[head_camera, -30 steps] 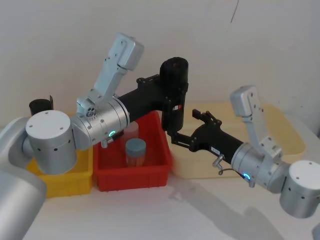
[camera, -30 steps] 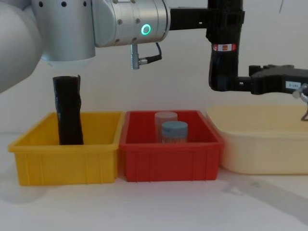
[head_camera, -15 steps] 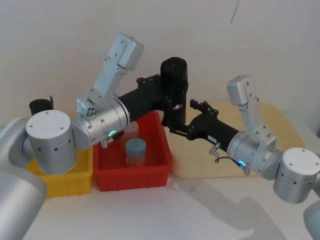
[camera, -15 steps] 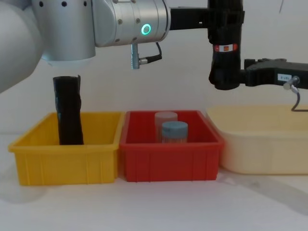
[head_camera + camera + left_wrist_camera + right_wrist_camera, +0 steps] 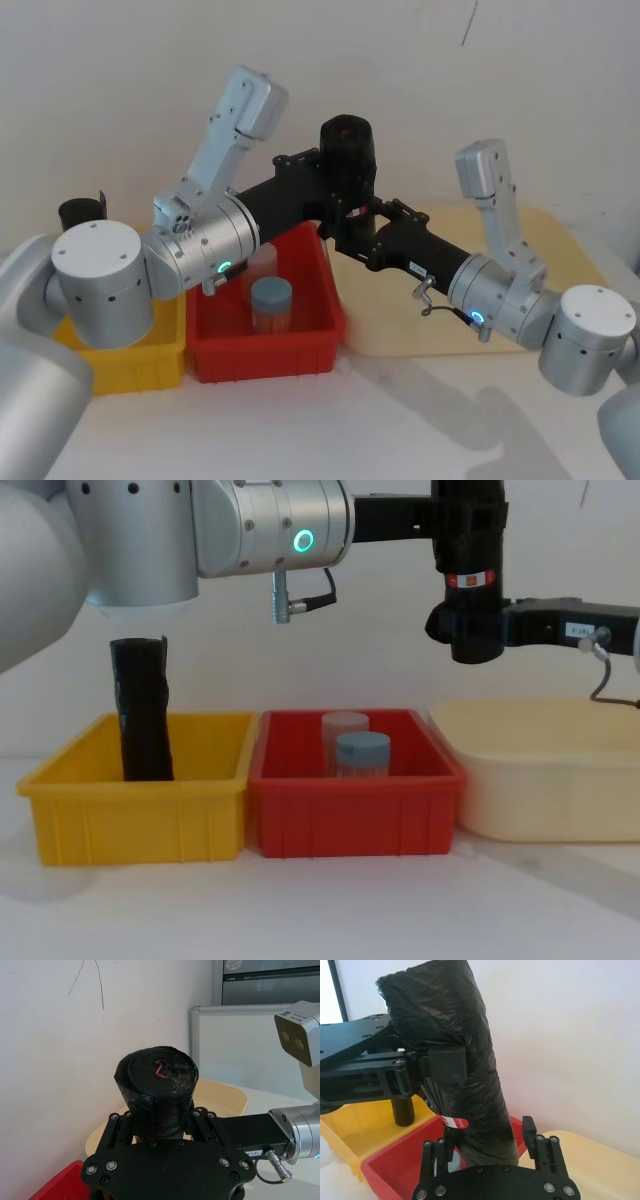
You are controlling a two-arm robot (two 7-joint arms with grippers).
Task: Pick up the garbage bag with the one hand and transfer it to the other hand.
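Above and past the red bin [image 5: 350, 815], your right gripper [image 5: 468, 632] is straddling the garbage bag roll's [image 5: 347, 150] lower end, fingers spread, one standing apart from it; your left gripper [image 5: 338, 195] is clamping the upright, airborne roll higher up.

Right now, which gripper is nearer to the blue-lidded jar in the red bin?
Right. The right gripper straddles the lower end of the upright garbage bag, above and beside the blue-lidded jar. The left gripper holds the same bag higher up.
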